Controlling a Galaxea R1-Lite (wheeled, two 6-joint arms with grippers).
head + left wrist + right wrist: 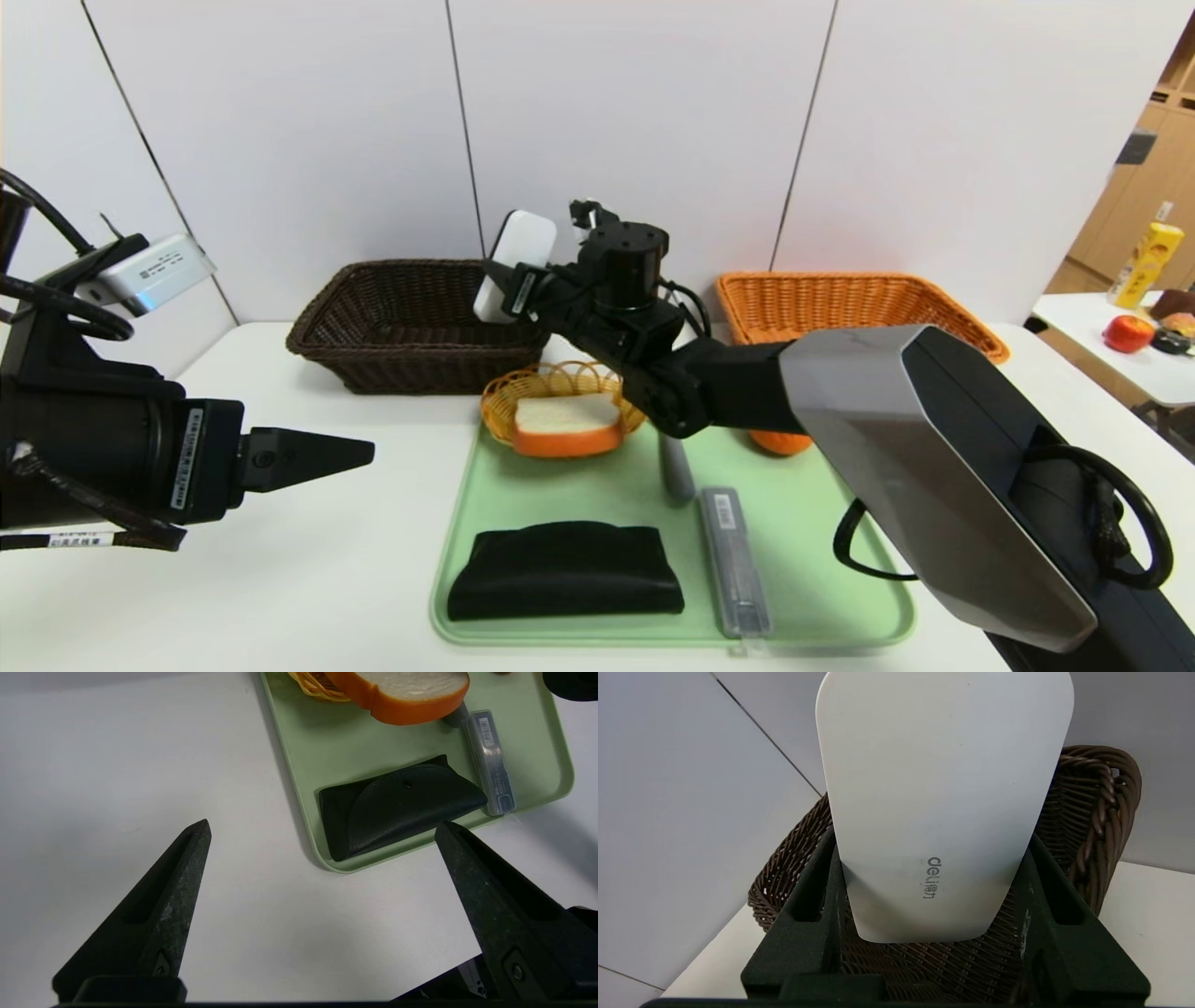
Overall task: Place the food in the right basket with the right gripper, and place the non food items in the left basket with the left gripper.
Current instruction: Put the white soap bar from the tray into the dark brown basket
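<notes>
Two big baskets stand at the back of the table (308,560): one dark brown basket (411,322) on the left, one orange basket (840,303) on the right. Neither shows anything lying in it. One right gripper (509,285) reaches across to the dark basket's near right corner and clamps one white case (515,261) between its fingers (808,905), the case standing up above the basket's rim. One left gripper (322,828) hangs over the bare table left of the tray (812,523), its two fingers spread wide with nothing between them.

One green tray holds the rest. One small yellow basket (546,383) sits at its far edge with one bread slice (568,425) leaning in it. One orange (780,441) lies mostly hidden behind the right arm. One black pouch (565,571) lies at the near left of the tray; one grey case (734,560) lies to its right, reaching the near rim. One peeler handle (676,471) shows between the bread and the grey case.
</notes>
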